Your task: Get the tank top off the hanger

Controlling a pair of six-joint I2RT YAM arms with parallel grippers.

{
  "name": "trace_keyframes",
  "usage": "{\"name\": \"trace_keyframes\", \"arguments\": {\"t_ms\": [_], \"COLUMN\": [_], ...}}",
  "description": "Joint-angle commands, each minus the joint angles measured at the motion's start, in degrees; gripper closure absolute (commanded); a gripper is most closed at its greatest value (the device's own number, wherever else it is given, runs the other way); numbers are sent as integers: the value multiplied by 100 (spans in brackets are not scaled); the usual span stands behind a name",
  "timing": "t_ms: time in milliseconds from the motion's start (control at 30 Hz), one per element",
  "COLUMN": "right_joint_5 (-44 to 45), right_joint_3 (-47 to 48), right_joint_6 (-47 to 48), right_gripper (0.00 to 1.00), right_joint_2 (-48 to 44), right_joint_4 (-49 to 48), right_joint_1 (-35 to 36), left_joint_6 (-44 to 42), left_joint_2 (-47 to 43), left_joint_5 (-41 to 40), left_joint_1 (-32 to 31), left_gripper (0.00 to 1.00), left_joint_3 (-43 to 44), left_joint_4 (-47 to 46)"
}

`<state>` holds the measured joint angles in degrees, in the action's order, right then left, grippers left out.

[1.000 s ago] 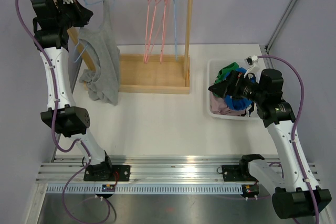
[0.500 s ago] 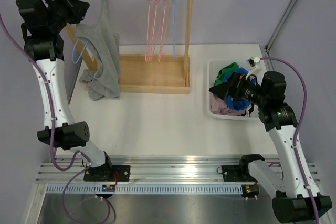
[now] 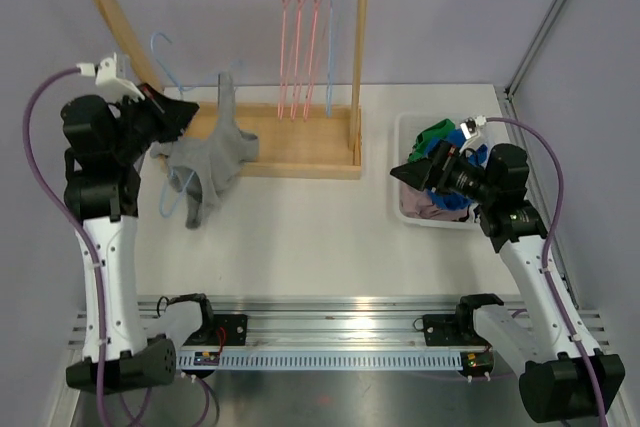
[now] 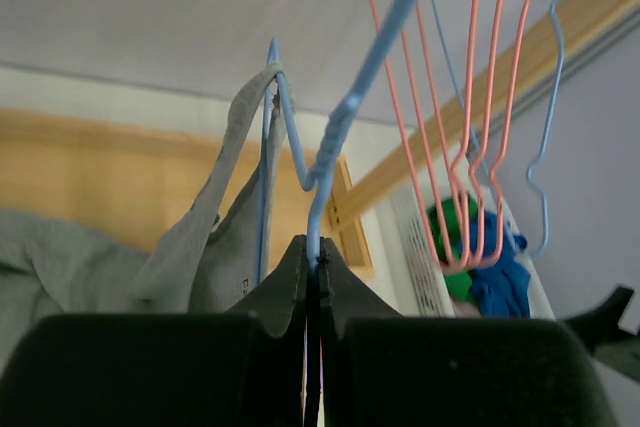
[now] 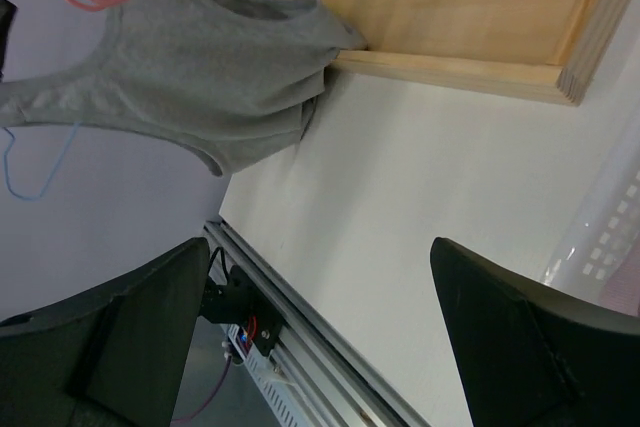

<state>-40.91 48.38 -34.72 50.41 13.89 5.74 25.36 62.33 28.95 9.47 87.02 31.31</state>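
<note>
The left gripper [image 4: 313,250] is clenched tight on the thin light blue wire hanger [image 4: 371,67]. Its two black fingers [image 4: 285,282] meet with no gap, and the wire comes up from between their tips, just under the twisted neck of the hanger. The gripper holds the hanger in the air, in front of the wooden clothes rack [image 3: 290,154] and apart from its top bar.

The grey cotton tank top [image 3: 213,154] is on this hanger. One strap goes up over the point of the wire just beside and above the fingertips. The body of the garment hangs below and to the right side of the gripper, in loose folds above the white table [image 3: 300,237]. In the left wrist view the grey cloth lies close against the left finger; whether it really touches I cannot tell.

The right gripper [image 5: 320,247] is released, its fingers spread wide, and it holds nothing. It hovers at the white plastic basket [image 3: 404,129] with coloured clothes, well apart from the tank top, and its camera looks across the table at it.

Some pink wire hangers [image 3: 296,37] are on the rack bar, beyond the left gripper.
</note>
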Motion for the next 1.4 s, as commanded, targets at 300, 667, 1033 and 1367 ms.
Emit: {"name": "trace_keyframes", "arguments": {"t_ms": [300,667,1033,1367], "right_joint_5": [1029,3571,3836,4055], "right_joint_3": [-1620,-1455,-883,-532], "right_joint_6": [-1028,-404,79,457], "right_gripper": [1,5,21,32], "right_joint_2": [460,1611,2341,2649], "right_joint_4": [-3101,-3815,-3824,-3595], "right_joint_1": [1629,3917,4225,4260], "left_joint_6": [1171,2736,2948,3018], "left_joint_2": [-2100,-3428,-3640,-3596], "left_joint_5": [76,-337,-171,-100], "left_joint_1": [-1860,-3004,-3241,-3505], "left_gripper": [100,100,100,100], "left_joint_3": [-4136,-5837,-5908,-5670], "left_joint_4": [-1767,-2630,-2507,-2542]}}
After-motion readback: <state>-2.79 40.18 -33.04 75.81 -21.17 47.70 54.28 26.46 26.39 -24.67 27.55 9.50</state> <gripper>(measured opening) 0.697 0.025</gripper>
